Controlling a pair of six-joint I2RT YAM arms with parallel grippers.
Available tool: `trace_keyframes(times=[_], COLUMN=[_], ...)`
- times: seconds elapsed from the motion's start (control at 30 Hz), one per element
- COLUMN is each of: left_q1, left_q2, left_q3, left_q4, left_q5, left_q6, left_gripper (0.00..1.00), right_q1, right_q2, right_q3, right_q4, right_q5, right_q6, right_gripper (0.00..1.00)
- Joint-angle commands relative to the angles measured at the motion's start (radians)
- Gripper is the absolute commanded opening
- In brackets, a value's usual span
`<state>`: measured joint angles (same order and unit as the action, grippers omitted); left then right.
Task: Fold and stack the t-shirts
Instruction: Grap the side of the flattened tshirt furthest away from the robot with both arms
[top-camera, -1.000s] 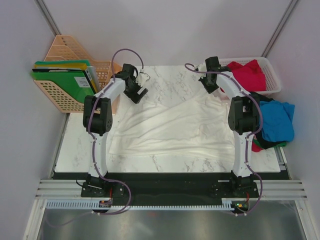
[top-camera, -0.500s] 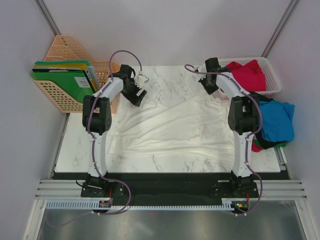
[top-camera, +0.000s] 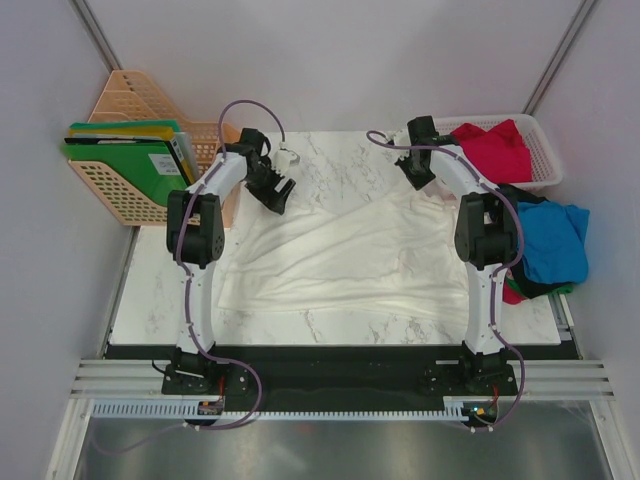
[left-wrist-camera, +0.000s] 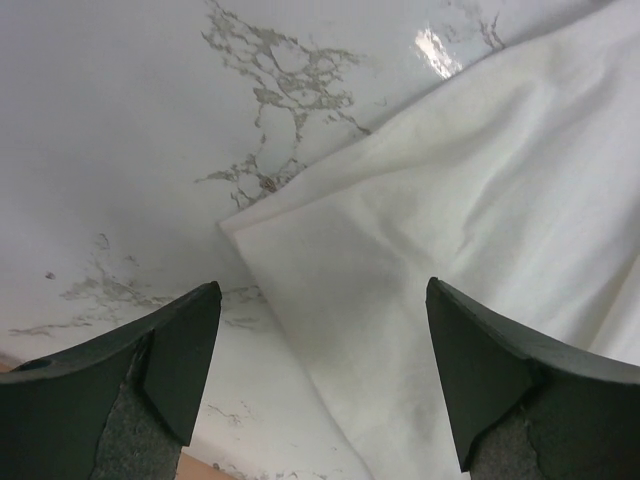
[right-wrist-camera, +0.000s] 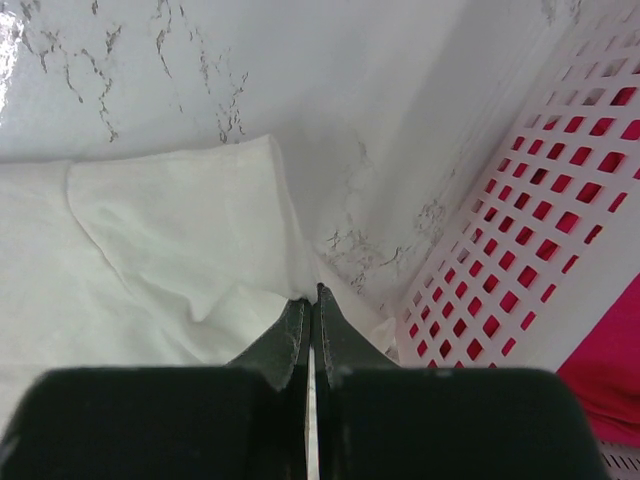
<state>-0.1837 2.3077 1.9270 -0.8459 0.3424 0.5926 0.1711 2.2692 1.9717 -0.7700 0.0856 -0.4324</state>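
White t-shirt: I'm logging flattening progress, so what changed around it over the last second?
The left gripper shifted slightly above the far left corner of the white t-shirt, jaws open, gripping nothing. The right gripper stayed shut on the shirt's far right edge. The shirt's lie, the basket and the red t-shirt in it look unchanged.

Table (top-camera: 330, 150): white marble, grey veining. White shirt (top-camera: 340, 250) mid-table, plain, no print. Far right: white mesh basket (top-camera: 548, 150), red shirt (top-camera: 497, 150) showing. Right edge: bright blue shirt (top-camera: 555, 240), black shirt (top-camera: 533, 196) beside it. Far left: peach lattice rack (top-camera: 125, 100), green folders (top-camera: 120, 160). Arms (top-camera: 195, 300) white, black joints; cables (top-camera: 255, 100) purple.
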Motion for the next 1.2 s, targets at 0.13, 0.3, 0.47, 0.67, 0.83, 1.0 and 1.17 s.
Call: trace_keyframes(times=[0.13,0.3,0.47,0.67,0.83,1.0,1.17], left_q1=[-0.003,-0.016,-0.016,-0.016,-0.019,-0.022,-0.025], left_q2=[0.09,0.124,0.137,0.121,0.041,-0.109,-0.281], left_q3=[0.151,0.145,0.132,0.099,0.047,-0.057,-0.221], left_q4=[-0.013,-0.013,-0.013,0.007,0.047,0.091,0.142], left_q5=[0.047,0.023,0.014,0.013,0.03,0.053,0.063], left_q6=[-0.037,-0.034,-0.033,-0.053,-0.086,-0.114,-0.125], left_gripper=[0.83,0.72,0.35,0.02,0.02,0.02,0.02], right_q1=[0.004,0.004,0.005,0.005,0.014,0.022,0.03], right_q2=[-0.031,-0.03,-0.028,-0.049,-0.108,-0.189,-0.31], right_q3=[-0.014,-0.013,-0.017,-0.071,-0.111,-0.123,-0.186], right_q4=[0.026,0.028,0.029,0.07,0.109,0.109,0.103], right_q5=[0.019,0.026,0.028,0.013,-0.014,-0.012,-0.017], right_q6=[-0.014,-0.017,-0.022,-0.019,-0.016,-0.014,-0.011], right_gripper=[0.0,0.0,0.0,0.0,0.0,0.0,0.0])
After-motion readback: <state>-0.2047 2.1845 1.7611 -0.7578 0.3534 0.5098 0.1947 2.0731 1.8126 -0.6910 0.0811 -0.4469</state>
